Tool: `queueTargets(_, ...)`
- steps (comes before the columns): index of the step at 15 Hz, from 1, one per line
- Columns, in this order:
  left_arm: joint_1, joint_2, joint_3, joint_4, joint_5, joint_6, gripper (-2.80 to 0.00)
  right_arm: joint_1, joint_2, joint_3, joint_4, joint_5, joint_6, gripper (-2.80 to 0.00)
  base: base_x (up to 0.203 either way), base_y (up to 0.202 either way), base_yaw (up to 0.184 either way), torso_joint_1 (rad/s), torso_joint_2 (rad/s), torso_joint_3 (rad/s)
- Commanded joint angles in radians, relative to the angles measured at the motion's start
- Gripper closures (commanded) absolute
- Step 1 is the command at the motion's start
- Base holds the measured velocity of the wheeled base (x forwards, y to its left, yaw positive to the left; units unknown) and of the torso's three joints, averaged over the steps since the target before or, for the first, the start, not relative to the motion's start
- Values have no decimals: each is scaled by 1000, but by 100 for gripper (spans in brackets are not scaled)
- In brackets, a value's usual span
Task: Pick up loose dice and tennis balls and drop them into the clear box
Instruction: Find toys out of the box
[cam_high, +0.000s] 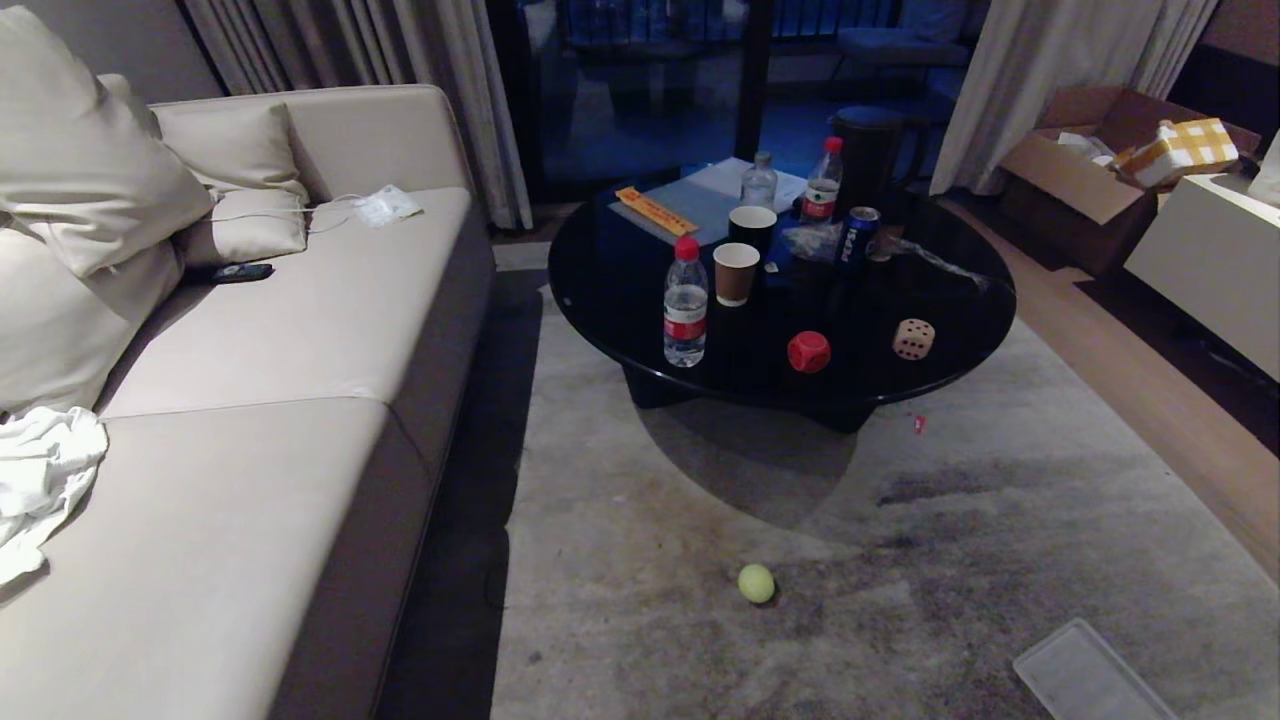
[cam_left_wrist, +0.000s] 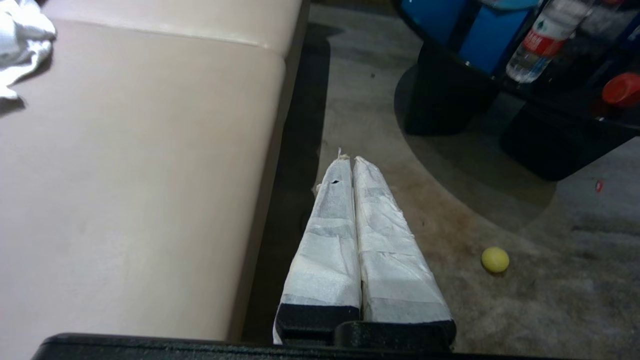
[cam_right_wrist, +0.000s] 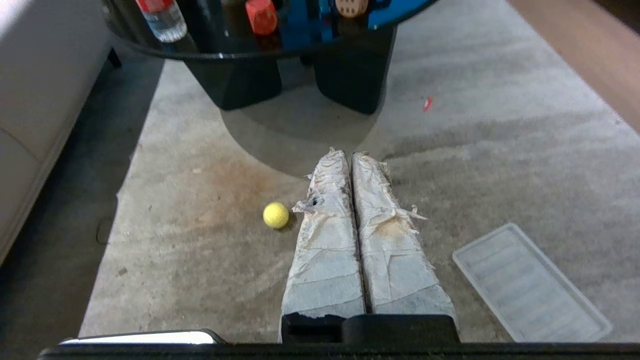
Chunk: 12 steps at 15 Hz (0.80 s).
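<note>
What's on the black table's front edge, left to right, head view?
Water bottle → red die → beige die.

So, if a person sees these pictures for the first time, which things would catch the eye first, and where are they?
Probably the round black table, crowded with bottles and cups, with the red die and the beige die near its front edge. Next, the yellow-green tennis ball alone on the grey carpet before the table, and the clear box on the floor to its right. A long beige sofa fills the left side.
</note>
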Motion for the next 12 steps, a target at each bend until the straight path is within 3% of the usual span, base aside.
queueTargets(1,-1,1,0,0,1,0,0,0,1,0,0,0,0,0,0,0,0,1,3,-198)
queueTargets(6,-1,0,0,2,-1,12,0,0,1,0,0,0,0,0,0,0,0,3,2,-197)
queueTargets(9,0,0,0,8,-25,126,0,0,1,0,0,0,0,0,0,0,0,5,2,-197)
queueTargets(12,0,0,0,9,-40,137,0,0,1,0,0,0,0,0,0,0,0,1,3,-197)
